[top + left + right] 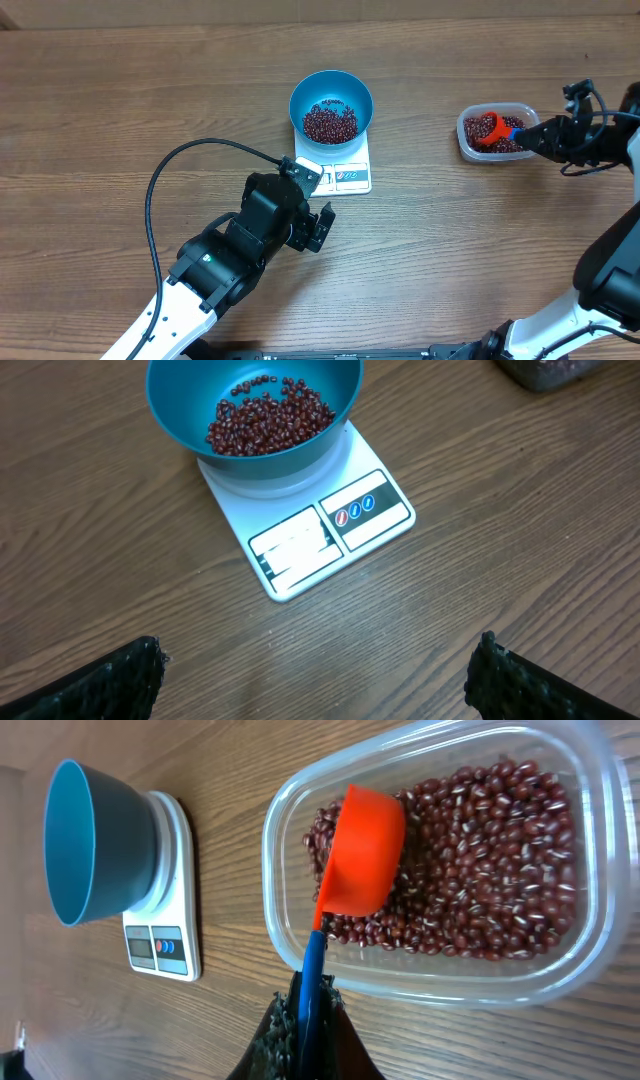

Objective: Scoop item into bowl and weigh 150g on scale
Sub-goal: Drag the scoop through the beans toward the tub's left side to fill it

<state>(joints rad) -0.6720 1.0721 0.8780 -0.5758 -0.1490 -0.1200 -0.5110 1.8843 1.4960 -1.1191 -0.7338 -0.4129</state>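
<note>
Overhead view: the left arm reaches in from the lower left of the frame, bent at the elbow. The left gripper is spread wide, holds nothing and sits over the wooden table just below the scale. The blue bowl stands on the scale at upper centre and holds a small heap of red beans. The right arm enters from the right edge and stretches level toward the left. The right gripper pinches the blue handle of an orange scoop. The scoop's cup rests among more beans in the clear tub at upper right, well apart from the scale.
</note>
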